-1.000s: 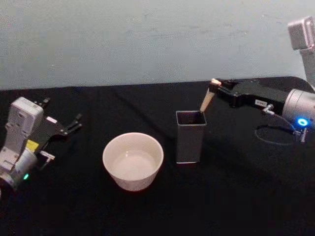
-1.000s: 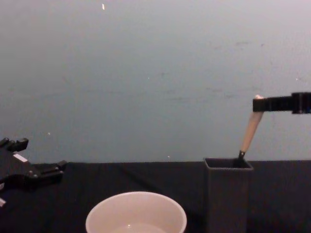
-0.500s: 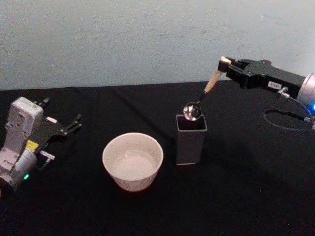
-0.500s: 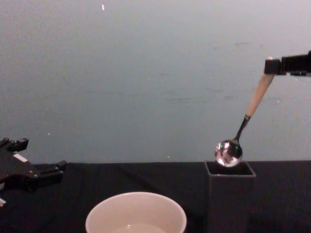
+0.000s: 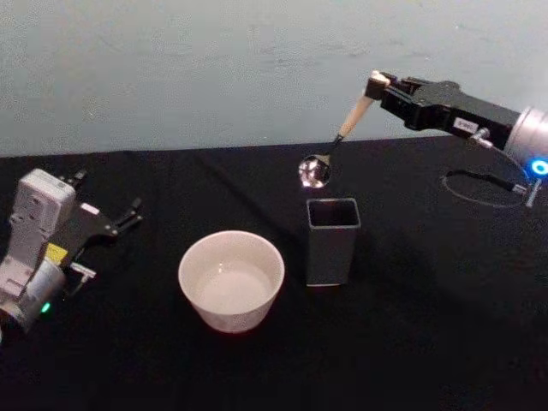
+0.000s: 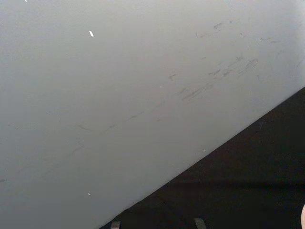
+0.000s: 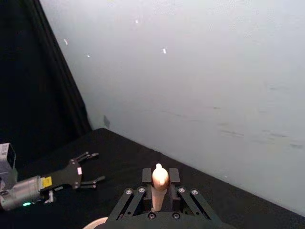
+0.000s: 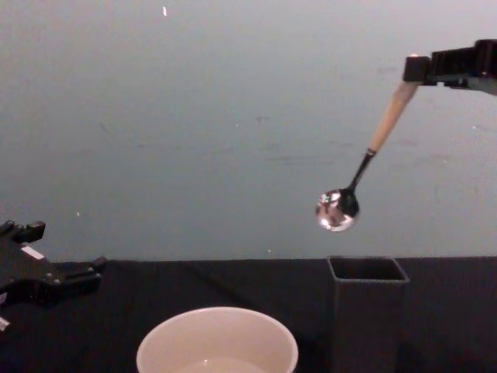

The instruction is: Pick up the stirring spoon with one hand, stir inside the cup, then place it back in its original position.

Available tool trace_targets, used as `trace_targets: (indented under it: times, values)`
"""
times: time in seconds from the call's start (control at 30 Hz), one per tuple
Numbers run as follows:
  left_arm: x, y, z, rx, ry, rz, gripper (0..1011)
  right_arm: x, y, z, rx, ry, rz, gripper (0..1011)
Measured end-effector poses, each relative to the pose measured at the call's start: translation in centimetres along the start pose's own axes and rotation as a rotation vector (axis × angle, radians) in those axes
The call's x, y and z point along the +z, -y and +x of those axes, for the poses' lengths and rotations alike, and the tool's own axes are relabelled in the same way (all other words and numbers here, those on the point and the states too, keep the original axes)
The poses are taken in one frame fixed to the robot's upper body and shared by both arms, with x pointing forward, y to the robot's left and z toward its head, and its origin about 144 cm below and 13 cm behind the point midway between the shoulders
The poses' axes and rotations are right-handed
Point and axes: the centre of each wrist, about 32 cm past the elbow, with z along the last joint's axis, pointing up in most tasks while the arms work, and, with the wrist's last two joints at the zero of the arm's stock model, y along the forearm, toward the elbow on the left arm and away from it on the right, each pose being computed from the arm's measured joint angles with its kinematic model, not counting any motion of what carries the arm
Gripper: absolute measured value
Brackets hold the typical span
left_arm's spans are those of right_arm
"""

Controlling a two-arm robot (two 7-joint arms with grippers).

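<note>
stirring spoon (image 5: pixel 336 143) is out of the holder (image 5: pixel 330 253) now. half a second ago its shiny bowl was just at the holder's mouth; now it hangs in the air above and slightly to the left of the opening, touching nothing. my right pincer (image 5: pixel 381 86) is clenched on the very top of the beige handle, and in the right wrist view the little rounded head pokes up between my fingers (image 7: pixel 143 175). the spoon slants down and to the left from that grip, bowl lowest, as the chest view shows from the side (image 8: pixel 369 155).

i judge the pick-up done and the carry to the cup (image 5: pixel 231 321) just begun. the cup stands on the black table (image 5: pixel 428 325) just left of the holder, apart from it, with its wide mouth free. the spoon is high and well short of it, so i need to travel left and then descend until the bowl dips inside the rim. since i pinch only the handle's tip, the spoon could swing or twist.

my left pincer (image 5: pixel 137 214) rests released at the table's left side, well apart from everything.
</note>
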Motion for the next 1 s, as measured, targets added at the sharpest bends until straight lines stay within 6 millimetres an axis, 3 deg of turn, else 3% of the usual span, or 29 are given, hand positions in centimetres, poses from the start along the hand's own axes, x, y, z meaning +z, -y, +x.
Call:
trace_targets:
  times: [0.53,1.0]
  values:
    - [0.0,0.0,0.0,0.000,0.000,0.000,1001,-1.1,-3.1,-2.1,0.100,0.007,-0.041,211]
    - [0.0,0.0,0.0,0.000,0.000,0.000,1001,-3.7,-5.1,-3.5,0.156,0.046,-0.102,211]
